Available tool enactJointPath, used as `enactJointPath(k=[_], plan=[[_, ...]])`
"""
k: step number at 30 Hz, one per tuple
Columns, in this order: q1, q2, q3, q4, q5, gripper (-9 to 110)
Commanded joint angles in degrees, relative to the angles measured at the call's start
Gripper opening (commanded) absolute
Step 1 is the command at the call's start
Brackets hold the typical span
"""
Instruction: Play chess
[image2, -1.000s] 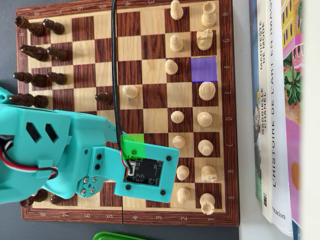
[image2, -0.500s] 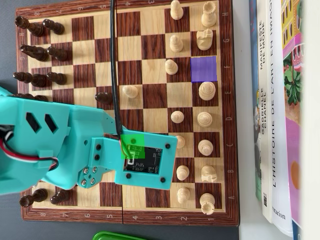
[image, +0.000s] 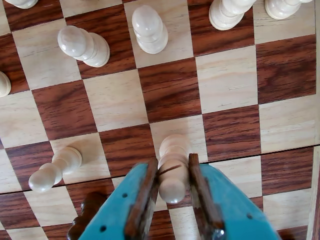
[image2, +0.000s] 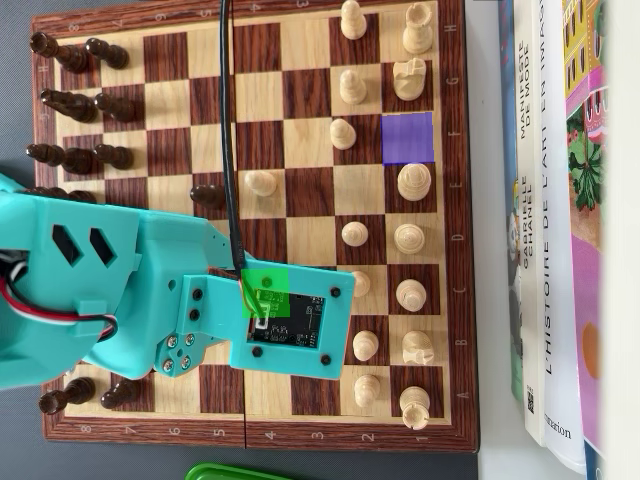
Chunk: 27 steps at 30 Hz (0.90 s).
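In the wrist view my teal gripper has its wood-lined pads closed against both sides of a white bishop with a slit in its head. The bishop's base sits over a light square of the wooden chessboard. I cannot tell whether it is lifted. In the overhead view the teal arm covers the gripper and the held piece. A green patch marks a spot on the arm, and a purple patch marks an empty square at the board's right.
White pieces stand close by: one left of the gripper, several further ahead. A dark piece is beside the left jaw. Dark pieces line the board's left side. Books lie along the right.
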Motion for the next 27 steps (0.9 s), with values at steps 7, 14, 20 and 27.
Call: enactJointPath(k=[7, 14, 20, 27], plan=[[0.18, 0.18, -0.70, 0.26, 0.26, 13], [0.18, 0.35, -0.97, -0.09, 0.26, 14], [0.18, 1.76, -2.90, 0.35, 0.26, 14], [0.09, 7.56, -2.99, 0.35, 0.26, 14]])
